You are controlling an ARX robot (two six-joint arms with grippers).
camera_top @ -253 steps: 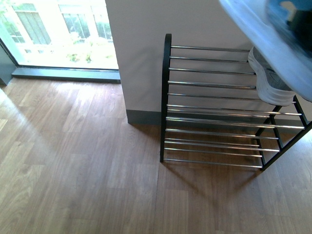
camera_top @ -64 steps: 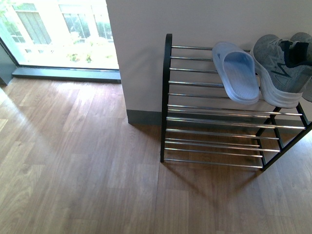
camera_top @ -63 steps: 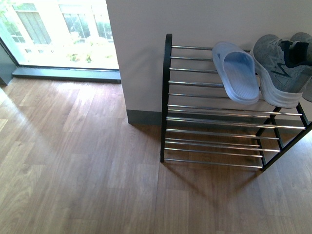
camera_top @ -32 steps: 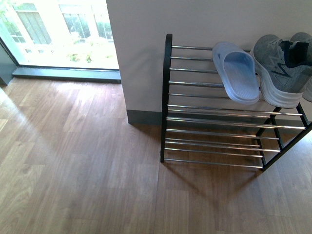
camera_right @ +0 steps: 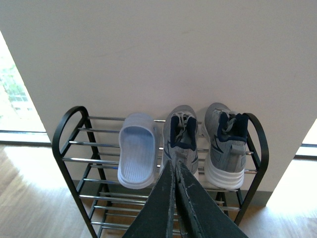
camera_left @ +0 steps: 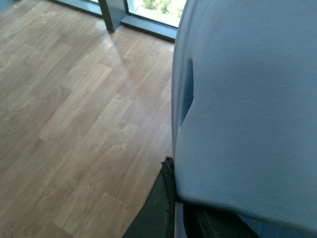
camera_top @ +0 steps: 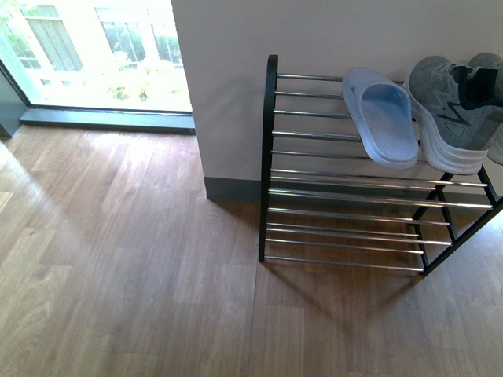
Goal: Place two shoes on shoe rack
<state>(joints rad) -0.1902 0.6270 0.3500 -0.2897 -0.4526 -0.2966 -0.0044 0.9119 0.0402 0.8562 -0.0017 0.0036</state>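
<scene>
At nine o'clock in the front view, bright windows [camera_top: 94,47] meet a wood floor [camera_top: 118,259]; a white wall [camera_top: 314,35] fills twelve o'clock. Against that wall, from about one to four o'clock, stands the rack [camera_top: 267,157], black frame with chrome bars. On its top tier a blue slide [camera_top: 383,118] lies sole down, just beside a grey sneaker [camera_top: 452,110] at two o'clock, cut off by the frame edge. Neither arm shows in this view.

The right wrist view shows the whole top tier: slide [camera_right: 137,156], then one sneaker [camera_right: 181,136], then a second sneaker [camera_right: 225,144], side by side. The right gripper [camera_right: 174,171] hangs in front of the rack, its jaws pressed together on nothing.

The left wrist view shows floor [camera_left: 74,114] and another slide [camera_left: 247,99] filling most of the frame, with the left gripper [camera_left: 171,171] clamped on its edge.
</scene>
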